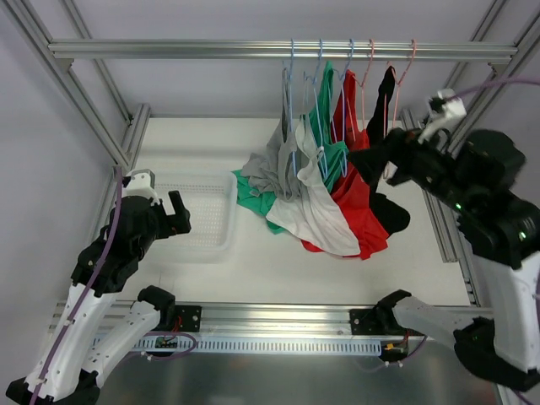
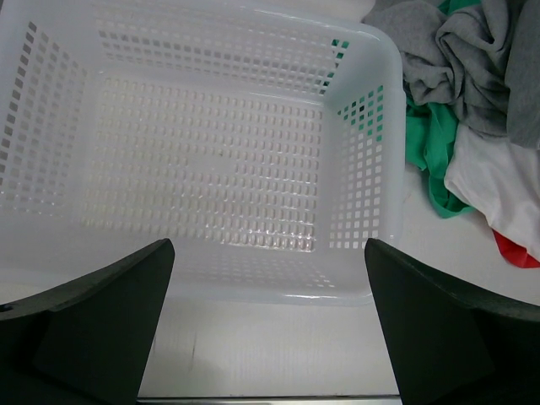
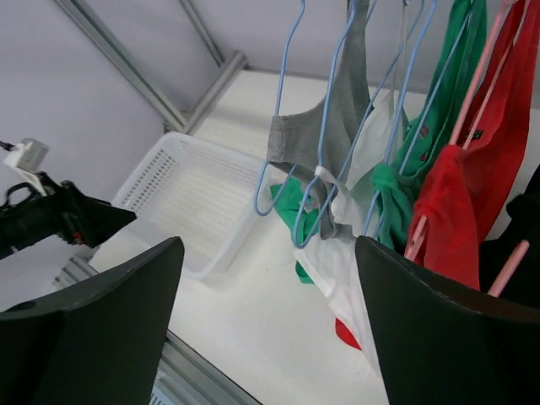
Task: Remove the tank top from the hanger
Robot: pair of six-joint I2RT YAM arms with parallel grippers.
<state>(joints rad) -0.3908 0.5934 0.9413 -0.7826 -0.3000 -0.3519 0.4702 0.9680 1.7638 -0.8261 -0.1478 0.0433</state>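
Several tank tops hang on hangers from the top rail [image 1: 169, 49]: grey [image 1: 274, 164], white [image 1: 316, 215], green [image 1: 325, 118], red [image 1: 359, 190] and black [image 1: 386, 97]. Their lower ends lie bunched on the table. The hangers are blue [image 1: 291, 84] and pink [image 1: 396, 76]. In the right wrist view the grey top [image 3: 316, 126] sits on a blue hanger [image 3: 325, 110], beside the green [image 3: 392, 190] and red [image 3: 456, 202] ones. My right gripper [image 1: 384, 160] [image 3: 270, 329] is open, raised at the right of the row beside the black top, holding nothing. My left gripper [image 1: 179, 215] [image 2: 268, 337] is open at the basket's near edge.
A white perforated basket [image 1: 198, 240] [image 2: 278, 291] [image 3: 181, 198] sits on the table left of the clothes, with nothing in it. Aluminium frame posts stand on both sides, and a rail [image 1: 278, 316] runs along the near edge.
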